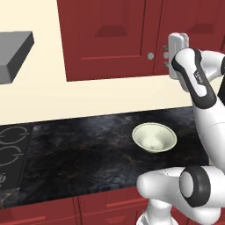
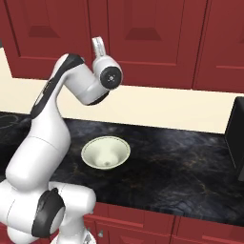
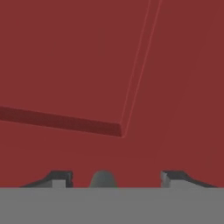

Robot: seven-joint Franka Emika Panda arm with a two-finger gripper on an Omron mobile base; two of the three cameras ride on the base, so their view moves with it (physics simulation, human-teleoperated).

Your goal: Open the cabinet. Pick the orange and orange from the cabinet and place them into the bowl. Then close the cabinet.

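The dark red cabinet [image 1: 110, 35] [image 2: 152, 38] has both doors shut, so the oranges are hidden. My gripper [image 1: 167, 56] [image 2: 97, 42] is raised against the lower corner of a door. In the hand view, the gripper [image 3: 114, 178] is open. Its two dark fingertips [image 3: 61, 178] stand either side of a small grey knob [image 3: 103, 178] without touching it. A second knob [image 1: 150, 56] shows on the neighbouring door. The cream bowl [image 1: 154, 137] [image 2: 106, 152] sits empty on the black counter [image 1: 88, 149], below the gripper.
A grey range hood [image 1: 13, 52] hangs at the left above a stovetop [image 1: 11, 149]. A dark appliance [image 2: 237, 138] stands at the counter's right end. Red drawer fronts [image 1: 52, 213] run below the counter edge.
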